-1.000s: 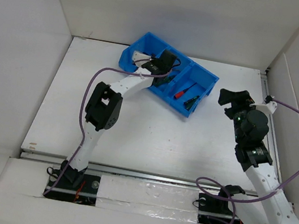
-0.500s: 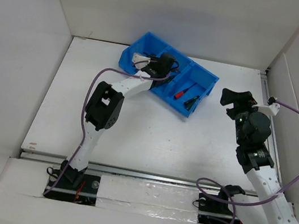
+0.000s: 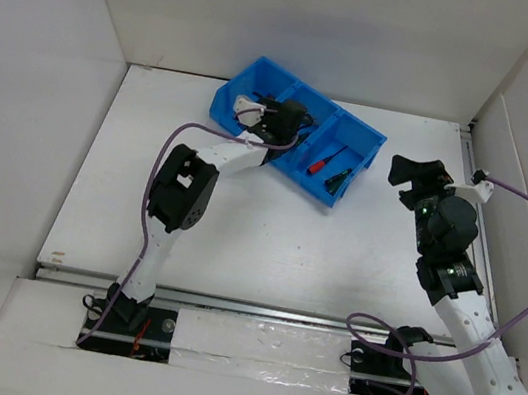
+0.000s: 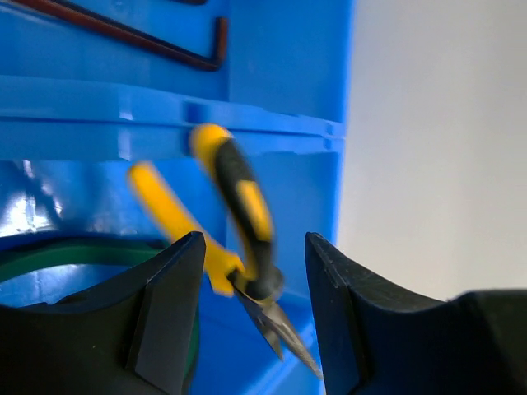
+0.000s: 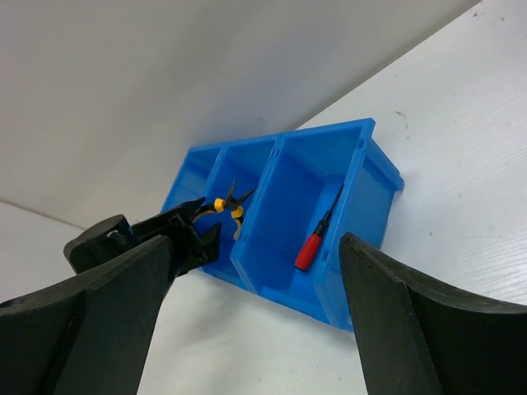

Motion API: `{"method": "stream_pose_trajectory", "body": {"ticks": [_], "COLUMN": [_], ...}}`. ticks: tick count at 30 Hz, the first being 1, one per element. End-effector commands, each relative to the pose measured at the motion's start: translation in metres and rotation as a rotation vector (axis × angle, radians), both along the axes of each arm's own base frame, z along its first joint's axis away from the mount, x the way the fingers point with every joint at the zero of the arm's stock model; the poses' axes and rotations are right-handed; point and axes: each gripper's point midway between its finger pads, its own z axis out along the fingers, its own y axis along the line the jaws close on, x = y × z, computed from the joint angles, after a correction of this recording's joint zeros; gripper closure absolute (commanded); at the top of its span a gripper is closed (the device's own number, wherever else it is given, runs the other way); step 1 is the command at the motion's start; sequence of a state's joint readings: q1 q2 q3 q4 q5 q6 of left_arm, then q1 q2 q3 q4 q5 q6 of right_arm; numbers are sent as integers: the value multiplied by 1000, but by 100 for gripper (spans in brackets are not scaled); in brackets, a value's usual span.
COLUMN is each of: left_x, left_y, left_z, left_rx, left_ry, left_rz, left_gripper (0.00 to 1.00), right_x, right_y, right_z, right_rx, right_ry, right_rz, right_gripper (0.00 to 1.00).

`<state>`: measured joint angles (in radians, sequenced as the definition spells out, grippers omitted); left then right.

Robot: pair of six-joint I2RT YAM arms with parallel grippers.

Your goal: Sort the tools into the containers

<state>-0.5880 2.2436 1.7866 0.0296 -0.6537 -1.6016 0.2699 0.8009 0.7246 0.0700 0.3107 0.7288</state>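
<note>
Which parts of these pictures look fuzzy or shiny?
Left wrist view: the yellow-handled pliers are smeared, perhaps by motion, while the dark L-shaped hex key is sharper; glare streaks the bright blue plastic bin. Right wrist view: the right hand looms dark and soft, the bin crisp. Top view: even light, faint shadows.

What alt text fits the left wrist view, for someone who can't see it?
Blurred yellow-and-black pliers drop into a blue bin compartment, framed by the open left gripper. A dark hex key lies in the next compartment past a divider; white table shows at right.
</note>
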Motion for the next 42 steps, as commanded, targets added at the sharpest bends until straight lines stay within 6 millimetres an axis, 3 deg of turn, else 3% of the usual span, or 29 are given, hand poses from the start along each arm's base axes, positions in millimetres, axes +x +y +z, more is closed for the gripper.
{"method": "stream_pose_trajectory", "body": {"ticks": [1,4,5,8,10,11,12,15,19,20,22,23,25,26,28,30,31,32,36,42], "left_x": [-9,-15,-20,-34,-43,-50,-58,-61,-49,-51,-44,-46,-39,-38,-32,-20,-25,-26,-25,-16], "left_y": [-3,-8,-8,-9,-6,-15,-14,-5,9,5,8,-7,-6,-14,-27,-37,-40,-46,-46,-29], "left_z": [102,143,154,190,200,196,208,215,200,203,180,172,159,164,131,130,123,132,121,85], "left_rx": [4,102,235,399,553,607,681,742,850,852,865,856,859,869,875,899,893,889,900,895], "left_ry": [-185,-288,-305,-392,-414,-434,-462,-477,-433,-442,-399,-422,-416,-452,-401,-423,-399,-438,-432,-322], "left_rz": [-31,-102,-168,-278,-341,-429,-472,-576,-709,-741,-806,-894,-939,-973,-1079,-1152,-1203,-1230,-1238,-1216], "left_gripper": [52,51,51,50,49,45,40,27,27,28,31,37,44,53,59,60,61,64,78,81], "right_x": [-1,-3,-4,-6,-6,-6,-4,-1,-3,-4,-8,-9,-11,-13,-15,-18,-18,-19,-20,-21], "right_y": [1,1,1,2,4,4,5,8,11,11,9,9,9,9,11,11,11,11,9,11], "right_z": [27,28,29,30,29,29,27,26,28,29,32,32,32,35,36,38,38,39,38,39], "right_rx": [3,4,3,8,9,11,9,6,12,11,17,17,16,20,21,25,24,24,28,31], "right_ry": [-85,-87,-90,-97,-98,-99,-92,-87,-94,-95,-106,-107,-104,-113,-117,-124,-123,-124,-124,-132], "right_rz": [9,12,11,23,29,31,33,45,65,66,63,62,66,69,83,86,88,88,81,88], "right_gripper": [13,13,13,13,13,13,13,13,13,13,13,13,13,13,13,13,13,13,13,13]}}
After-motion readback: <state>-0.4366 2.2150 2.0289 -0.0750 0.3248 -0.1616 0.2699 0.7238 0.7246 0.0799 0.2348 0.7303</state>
